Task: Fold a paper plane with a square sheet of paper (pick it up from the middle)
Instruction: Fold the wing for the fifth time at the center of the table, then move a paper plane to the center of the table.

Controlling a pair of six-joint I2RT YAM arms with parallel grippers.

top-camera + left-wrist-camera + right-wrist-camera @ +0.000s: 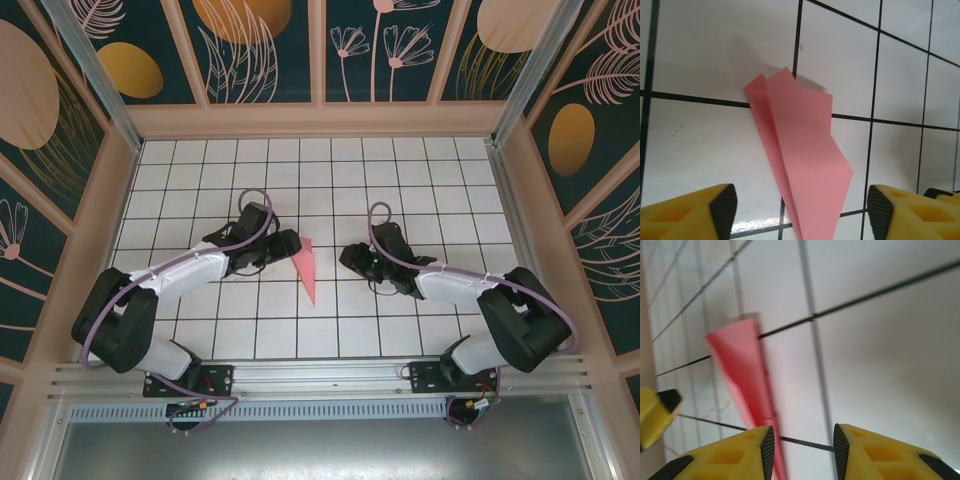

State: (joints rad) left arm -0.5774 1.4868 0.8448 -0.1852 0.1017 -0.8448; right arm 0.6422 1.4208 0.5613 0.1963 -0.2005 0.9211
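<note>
The right tool [802, 445] is hovering low over the white gridded bench [880, 355], its yellow fingers [730, 457] standing apart with a clear gap between the black pads. The paper plane [742, 375], blurred, is lying flat on the bench across a black grid line. Its narrow end is running down just beside the pad of the finger nearer the bench's tan edge strip [646, 340]. A yellow, black-tipped piece [655, 412] is showing beside that strip.

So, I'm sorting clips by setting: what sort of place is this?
Probably a robot test booth: white gridded table, floral wall panels, left arm and right arm bolted at the near edge.
</note>
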